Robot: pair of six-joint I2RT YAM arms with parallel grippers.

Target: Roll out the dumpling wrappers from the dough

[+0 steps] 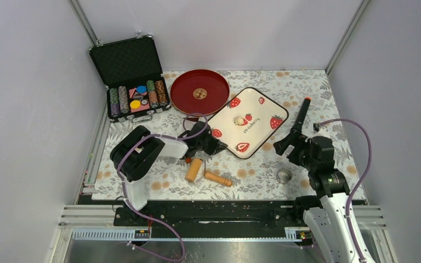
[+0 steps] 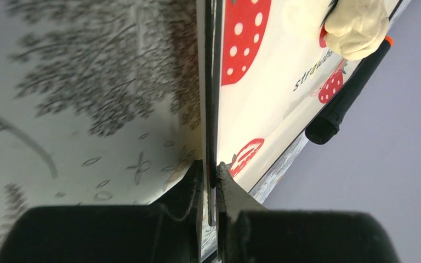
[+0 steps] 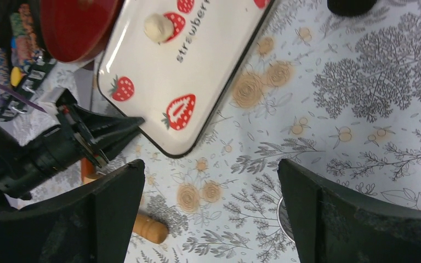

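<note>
- Overhead: the left gripper (image 1: pixel 217 146) is clenched on the near-left rim of the strawberry tray (image 1: pixel 263 107). The dough (image 1: pixel 242 120), a small lump, sits near the tray's middle. The right gripper (image 1: pixel 286 140) hangs just off the tray's right edge, jaws released. A wooden roller (image 1: pixel 205 172) lies in front of the tray, with a metal ring (image 1: pixel 284 175) to its right
- Left wrist: both fingers (image 2: pixel 189 186) pinch the tray rim edge-on, and the dough shows at top right
- Right wrist: the spread jaws grasp nothing above the flowered tablecloth (image 3: pixel 362 82), and the dough rests against a printed strawberry

Open above tablecloth right of tray; roller (image 1: pixel 194 170), red plate (image 1: pixel 183 87) flank left edges.
</note>
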